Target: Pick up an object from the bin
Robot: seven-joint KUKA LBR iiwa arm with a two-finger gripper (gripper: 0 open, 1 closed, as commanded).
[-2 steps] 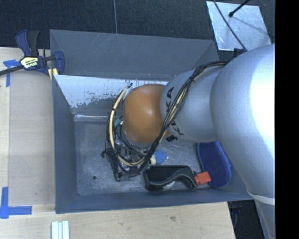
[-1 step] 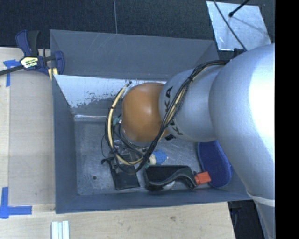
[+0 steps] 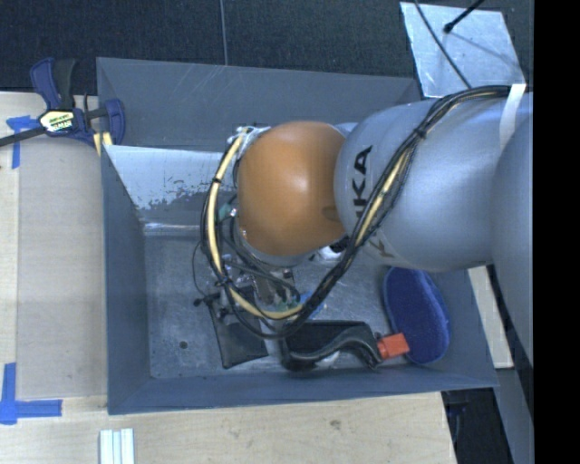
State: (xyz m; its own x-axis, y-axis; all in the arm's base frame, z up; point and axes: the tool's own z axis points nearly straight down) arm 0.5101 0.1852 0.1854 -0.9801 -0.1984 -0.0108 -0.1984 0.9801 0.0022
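Gripper (image 3: 261, 294) is hanging low at frame centre, near a black-handled tool (image 3: 331, 346); grasp state cannot be told, pick seemingly unfinished.

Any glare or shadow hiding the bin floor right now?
Camera view: soft glare on the orange cover and the bin's far wall; the arm shadows the floor under it; the blue oval pad at right is evenly lit.

Pale wooden tabletop (image 3: 299, 433), dark backdrop (image 3: 272, 27).

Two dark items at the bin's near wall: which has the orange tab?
The black curved-handled tool, tab at its right end; the dark flat piece left of it has none.
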